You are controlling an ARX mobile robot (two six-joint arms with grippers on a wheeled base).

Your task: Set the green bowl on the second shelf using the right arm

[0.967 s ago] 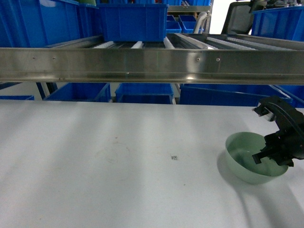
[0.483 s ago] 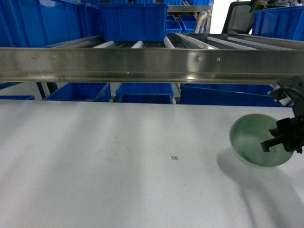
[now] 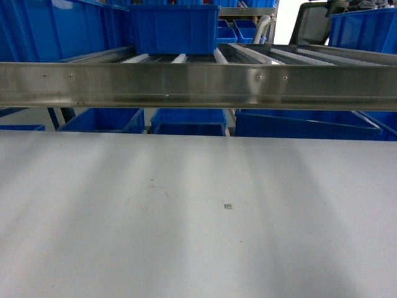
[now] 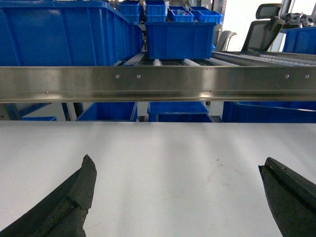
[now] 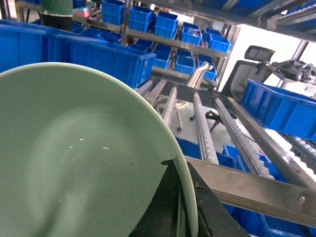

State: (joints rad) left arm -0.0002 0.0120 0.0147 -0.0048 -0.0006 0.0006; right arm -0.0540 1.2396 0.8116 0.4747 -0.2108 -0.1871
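The green bowl (image 5: 74, 158) fills the left of the right wrist view, tilted with its inside facing the camera. My right gripper (image 5: 181, 170) is shut on its rim, one black finger inside and one outside. Just beyond the bowl runs the steel front rail (image 5: 252, 192) of the second shelf, and its roller rails (image 5: 203, 131) stretch away behind it. The head view shows the same shelf rail (image 3: 198, 87), but neither the bowl nor the right arm. My left gripper (image 4: 177, 163) hangs open over the white table with nothing between its fingers.
A blue crate (image 3: 173, 28) stands on the rollers at the back left. More blue crates (image 3: 186, 121) sit under the shelf, behind the white tabletop (image 3: 186, 236). A black office chair (image 3: 313, 22) is behind the rack at the right.
The right gripper lifted the bowl off the table at the right, tipped it on edge, and carried it up out of the head view. The left gripper has not visibly moved.
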